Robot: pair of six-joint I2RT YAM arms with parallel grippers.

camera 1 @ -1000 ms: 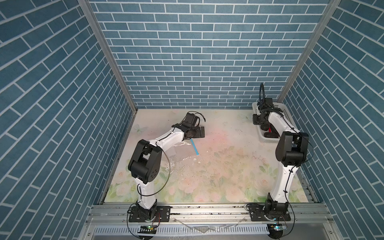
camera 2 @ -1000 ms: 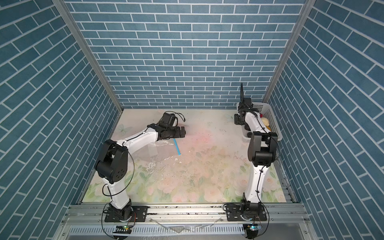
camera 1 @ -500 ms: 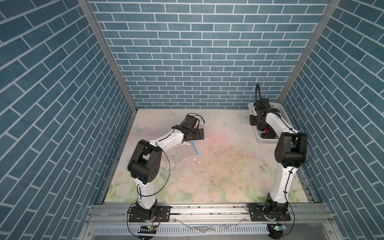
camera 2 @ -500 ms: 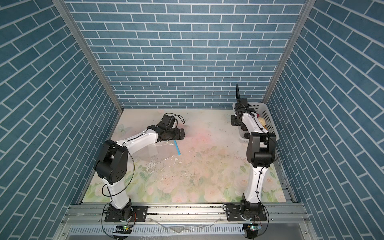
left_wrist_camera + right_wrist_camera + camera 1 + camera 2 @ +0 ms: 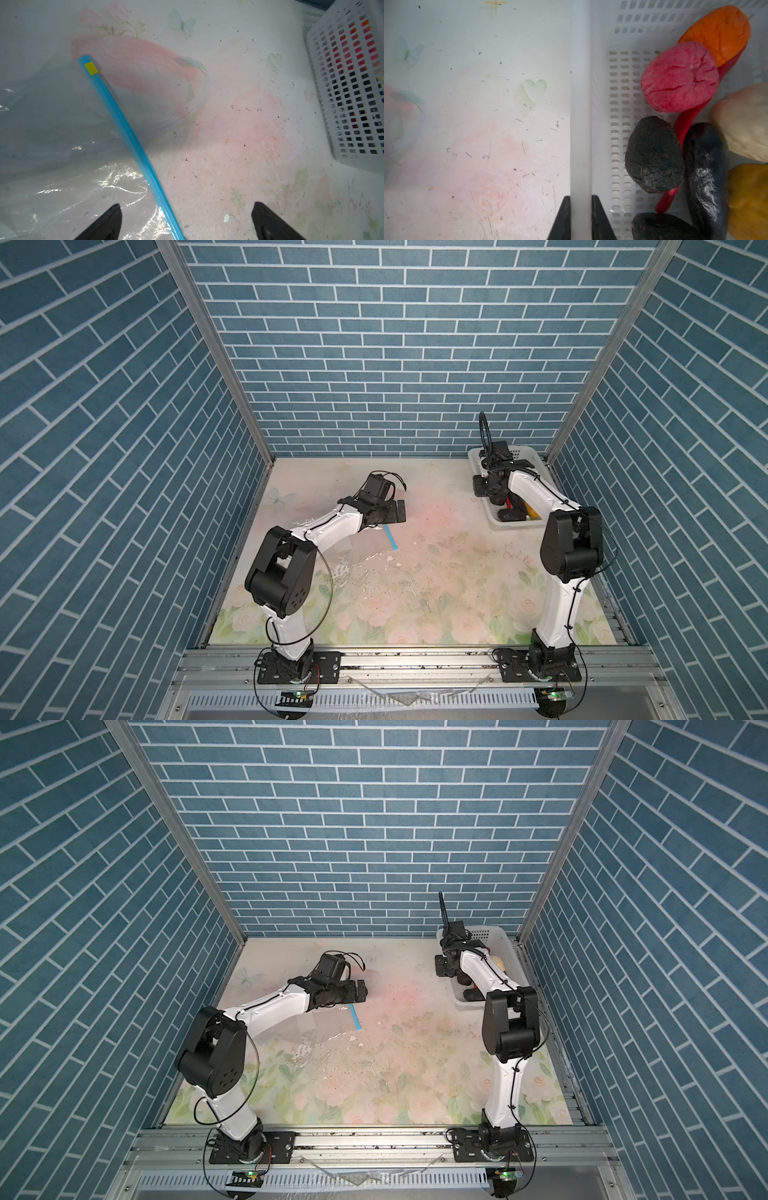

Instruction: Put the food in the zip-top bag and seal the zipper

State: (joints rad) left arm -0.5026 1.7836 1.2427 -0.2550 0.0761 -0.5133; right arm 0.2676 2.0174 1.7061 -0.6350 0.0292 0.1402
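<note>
Jaws of the right gripper (image 5: 581, 199) are closed narrowly on the rim of the basket (image 5: 580, 104), with one finger outside the wall and one inside. Just beside that grip, within the basket, the food is piled: a pink lump (image 5: 679, 79), an orange lump (image 5: 718, 31), a black lump (image 5: 654, 153), a dark eggplant (image 5: 705, 166) and a red chili (image 5: 685, 122). None of it is in the bag yet. The left gripper (image 5: 186, 204) is spread wide and empty over the table (image 5: 249, 124), astride the blue zipper (image 5: 128, 133) of the clear bag (image 5: 62, 124), which lies flat and well apart from the basket. The step in hand is judged to be moving the basket by its rim toward the bag. This is best done with a low, level, slow pull, so that the thin wall is not bent and nothing is spilled. The clamp on the rim is made plain only by the right wrist view; in both top views the gripper is seen at the basket's edge, but the hold itself cannot be made out. The yellow slider (image 5: 91, 68) at the zipper's end is shown only by the left wrist view, though whether the mouth is open cannot be told.
</note>
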